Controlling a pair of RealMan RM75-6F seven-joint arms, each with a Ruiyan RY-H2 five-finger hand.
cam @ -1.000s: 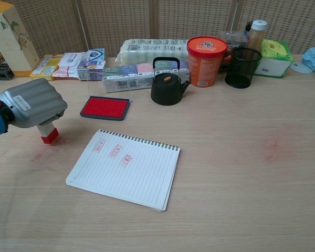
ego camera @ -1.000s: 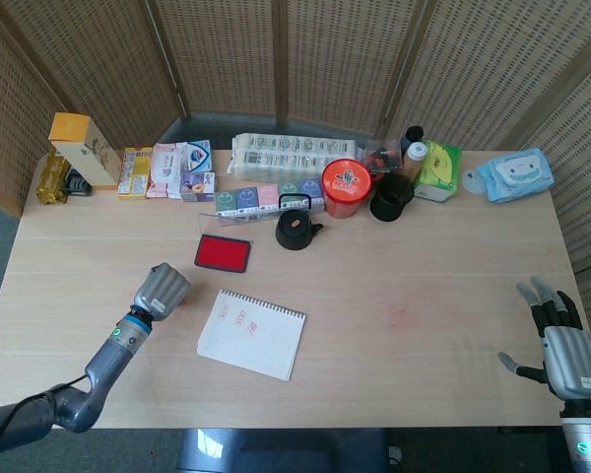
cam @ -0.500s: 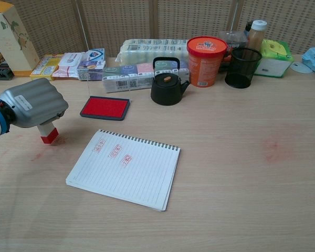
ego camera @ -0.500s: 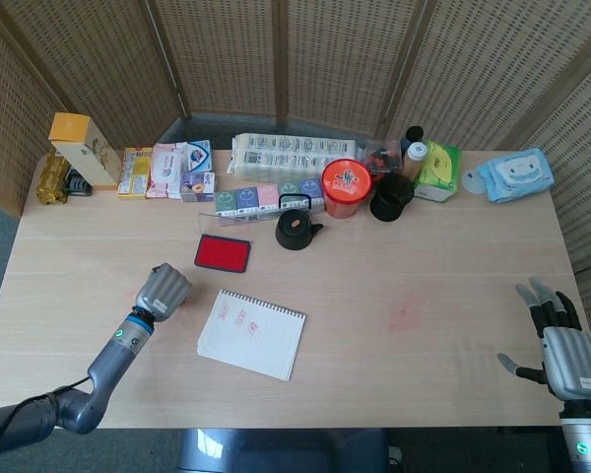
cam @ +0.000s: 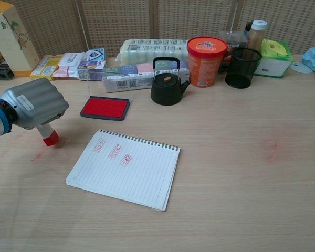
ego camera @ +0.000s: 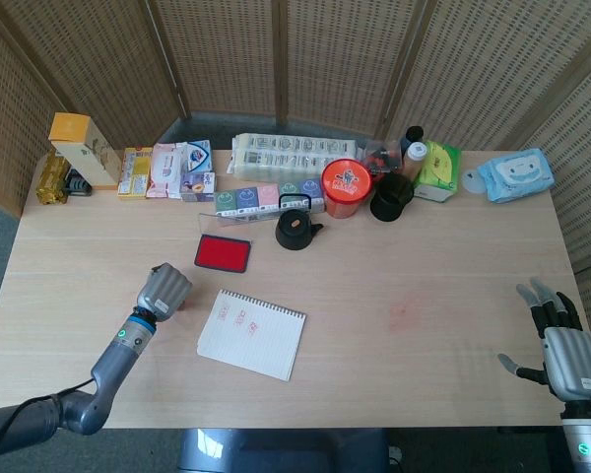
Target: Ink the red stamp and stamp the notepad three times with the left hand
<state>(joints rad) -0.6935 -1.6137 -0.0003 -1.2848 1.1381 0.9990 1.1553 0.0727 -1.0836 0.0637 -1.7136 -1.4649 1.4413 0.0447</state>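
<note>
Left hand (cam: 34, 103) grips the red stamp (cam: 50, 137), tilted now, its red base touching the table left of the notepad (cam: 125, 169), which bears three red prints; right hand (ego camera: 565, 350) rests open, fingers spread.

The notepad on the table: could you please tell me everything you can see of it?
The notepad is a spiral-bound pad of white lined paper, wire binding along its far edge. It lies flat and open-faced on the wooden table, turned slightly askew. Three red stamp marks sit in a row near its top left corner. Nothing touches it; the left hand stands apart to its left.
</note>
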